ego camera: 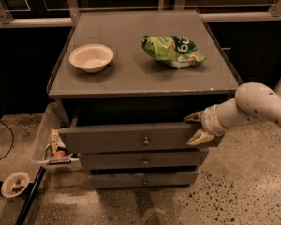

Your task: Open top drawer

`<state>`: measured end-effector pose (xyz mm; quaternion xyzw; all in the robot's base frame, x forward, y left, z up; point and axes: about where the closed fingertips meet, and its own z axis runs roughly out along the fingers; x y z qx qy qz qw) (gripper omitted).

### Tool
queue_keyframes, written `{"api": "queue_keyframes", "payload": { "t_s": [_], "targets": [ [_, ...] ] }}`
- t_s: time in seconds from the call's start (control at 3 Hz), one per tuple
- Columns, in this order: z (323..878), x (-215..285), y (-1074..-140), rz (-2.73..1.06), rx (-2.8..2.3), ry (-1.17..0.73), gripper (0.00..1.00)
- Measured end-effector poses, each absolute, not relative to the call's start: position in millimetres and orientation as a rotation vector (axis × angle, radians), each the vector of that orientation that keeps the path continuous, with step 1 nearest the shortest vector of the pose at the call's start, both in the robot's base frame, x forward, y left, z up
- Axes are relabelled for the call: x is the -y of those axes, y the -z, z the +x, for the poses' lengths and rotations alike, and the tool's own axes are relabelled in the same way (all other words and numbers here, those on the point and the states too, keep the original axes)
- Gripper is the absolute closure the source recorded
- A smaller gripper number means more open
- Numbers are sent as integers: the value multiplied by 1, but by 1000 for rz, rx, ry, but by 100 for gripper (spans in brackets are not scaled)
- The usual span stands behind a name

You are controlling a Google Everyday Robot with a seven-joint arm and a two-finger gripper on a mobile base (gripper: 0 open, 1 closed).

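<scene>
The top drawer (131, 137) is the tallest grey front of three, with a small brass knob (145, 140) at centre. It stands pulled out from the cabinet, with a dark gap showing above its front. My gripper (195, 128) is at the drawer's right end, its two tan fingers spread one above the other, at the front's right end. The white arm reaches in from the right.
On the cabinet top (131, 78) sit a white bowl (91, 57) and a green chip bag (172, 50). Two shallower drawers (143, 161) lie below. A clear bin (49, 142) with clutter stands at the left, a small white dish (15, 184) on the floor.
</scene>
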<state>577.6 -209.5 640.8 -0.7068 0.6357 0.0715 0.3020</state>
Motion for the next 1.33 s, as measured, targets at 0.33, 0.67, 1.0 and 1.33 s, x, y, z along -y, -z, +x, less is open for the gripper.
{"api": "queue_keyframes", "payload": {
  "t_s": [0.33, 0.67, 1.0, 1.33],
  "targets": [
    [555, 214, -635, -1875, -1683, -234, 0],
    [532, 219, -636, -1880, -1668, -258, 13],
    [514, 224, -636, -1877, -1661, -281, 36],
    [503, 224, -638, -1881, -1647, -296, 60]
  ]
}}
